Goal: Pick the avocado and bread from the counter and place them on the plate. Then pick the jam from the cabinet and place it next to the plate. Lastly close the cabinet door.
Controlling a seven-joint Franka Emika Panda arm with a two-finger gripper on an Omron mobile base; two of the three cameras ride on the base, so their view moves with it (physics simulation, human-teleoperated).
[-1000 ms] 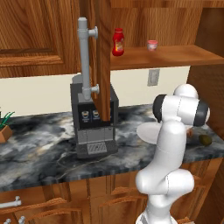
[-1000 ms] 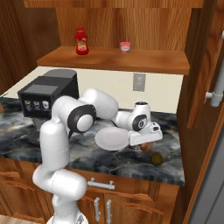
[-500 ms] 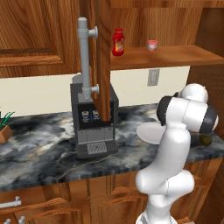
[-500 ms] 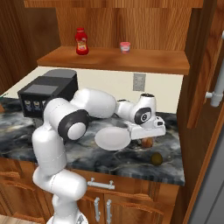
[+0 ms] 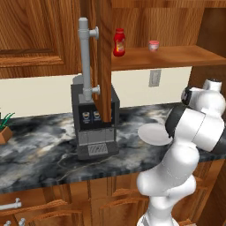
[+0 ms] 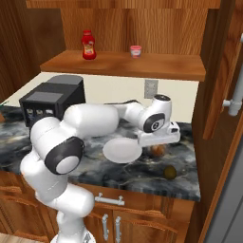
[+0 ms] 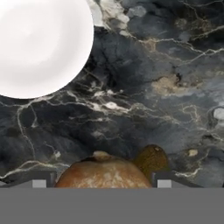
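In the hand view the brown bread [image 7: 103, 171] lies low in the middle, between the two dark fingertips [image 7: 39, 183] of my gripper [image 7: 101, 183], which is closed on it. The dark olive avocado [image 7: 151, 159] sits just behind the bread. The white plate [image 7: 39, 43] lies at the upper left on the marble counter [image 7: 153, 87]. From the right base view my gripper [image 6: 159, 145] hangs straight over the bread [image 6: 158, 151], with the plate [image 6: 122, 150] to its left and the avocado [image 6: 169, 172] nearer the counter's front. The jam [image 6: 136, 51] stands on the cabinet shelf.
A taller red bottle [image 6: 87, 45] stands on the shelf left of the jam. The black coffee machine [image 6: 52, 102] occupies the counter's left. The open cabinet door [image 6: 223, 85] with its grey bar handle [image 6: 236, 99] juts out on the right. A potted plant [image 5: 3, 128] sits far left.
The arm's elbow has swung to the right and the hand has stayed over the bread. Plate, avocado and jam have not moved.
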